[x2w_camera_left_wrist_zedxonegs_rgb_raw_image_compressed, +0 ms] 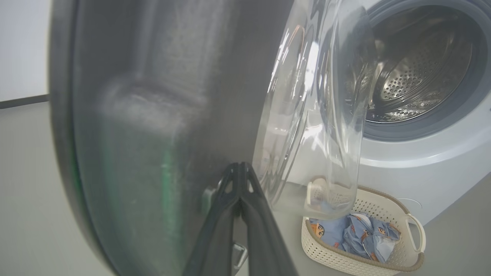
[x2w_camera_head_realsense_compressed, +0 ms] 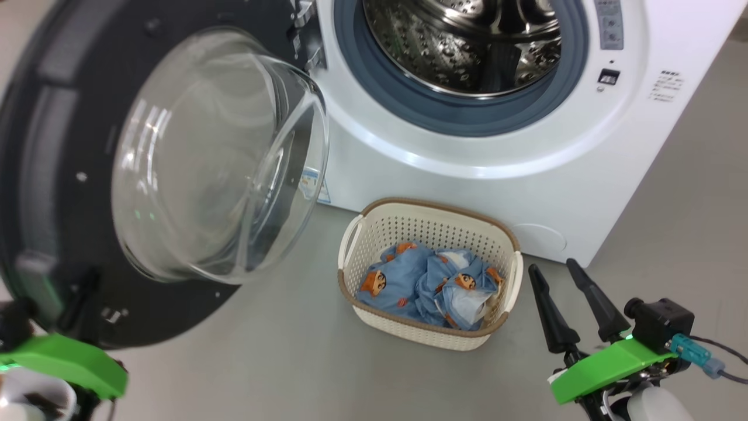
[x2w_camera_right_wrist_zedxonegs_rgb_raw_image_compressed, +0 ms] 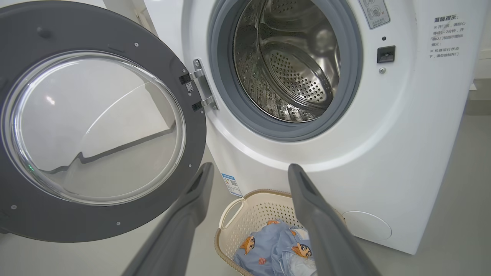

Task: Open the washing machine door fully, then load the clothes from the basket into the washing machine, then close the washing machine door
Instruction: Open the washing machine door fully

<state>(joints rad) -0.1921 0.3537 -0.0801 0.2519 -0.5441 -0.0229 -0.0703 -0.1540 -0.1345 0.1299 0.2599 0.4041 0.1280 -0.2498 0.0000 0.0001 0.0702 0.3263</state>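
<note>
Two grippers share the work here. The left gripper (x2w_camera_left_wrist_zedxonegs_rgb_raw_image_compressed: pixel 239 168) has its long dark fingers pressed together on nothing, tips up against the dark grey inner face of the large round glossy black washing machine door (x2w_camera_head_realsense_compressed: pixel 216 158), just beside its bulging clear glass bowl. Shut fingers make a stiff prod, which suits pushing the door out on its metal hinge (x2w_camera_right_wrist_zedxonegs_rgb_raw_image_compressed: pixel 199 90) rather than gripping it, though I cannot tell whether the tips actually touch. The door stands swung wide to the robot's left, leaving the steel perforated drum (x2w_camera_head_realsense_compressed: pixel 461 47) and grey rubber gasket (x2w_camera_head_realsense_compressed: pixel 467 120) of the big white front-loading washing machine (x2w_camera_head_realsense_compressed: pixel 467 175) unobstructed. Opening looks nearly or wholly done. The right gripper (x2w_camera_head_realsense_compressed: pixel 553 266) hangs with its fingers spread wide and empty, just beside the small cream-white perforated plastic basket (x2w_camera_head_realsense_compressed: pixel 438 206) on the grey floor (x2w_camera_head_realsense_compressed: pixel 263 351), probably readied for the first grab. That basket sits directly below the drum mouth, close against the machine, so each lift is short. The light blue clothes (x2w_camera_head_realsense_compressed: pixel 426 280) with orange-brown cartoon faces lie crumpled inside it, none loaded yet.
</note>
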